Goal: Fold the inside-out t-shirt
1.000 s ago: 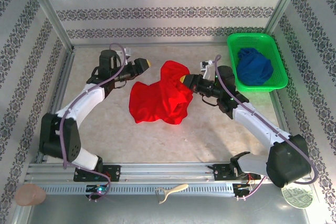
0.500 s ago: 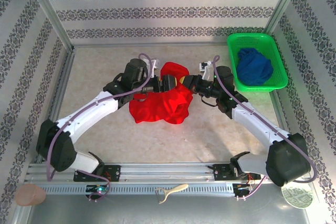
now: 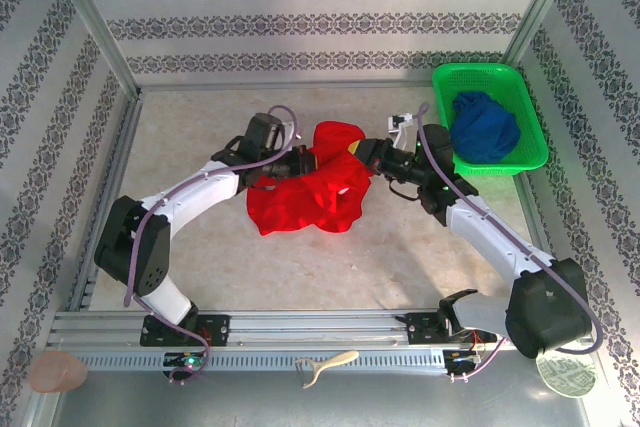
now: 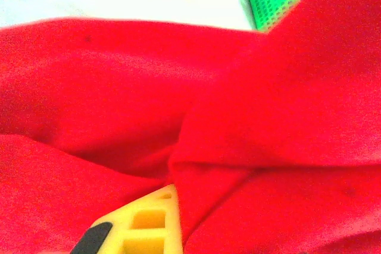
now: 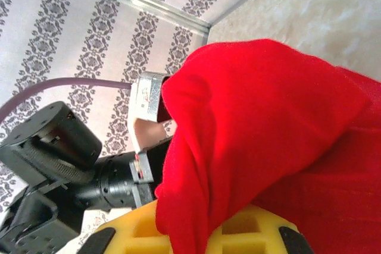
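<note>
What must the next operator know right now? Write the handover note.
Left pincer: shut, buried in the t-shirt, apparently pinching a fold.
Right pincer: shut on the t-shirt's upper edge, which is lifted.
The t-shirt sits bunched in a heap mid-table, plain red showing.
The blue garment lies in the green basket, apart from the job.
Done: both grips taken.
Left: spread it flat, then fold; no fold made yet.

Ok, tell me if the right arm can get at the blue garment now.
Probably not yet: the right gripper is shut on the red t-shirt, though the open green basket beside it looks unblocked.
</note>
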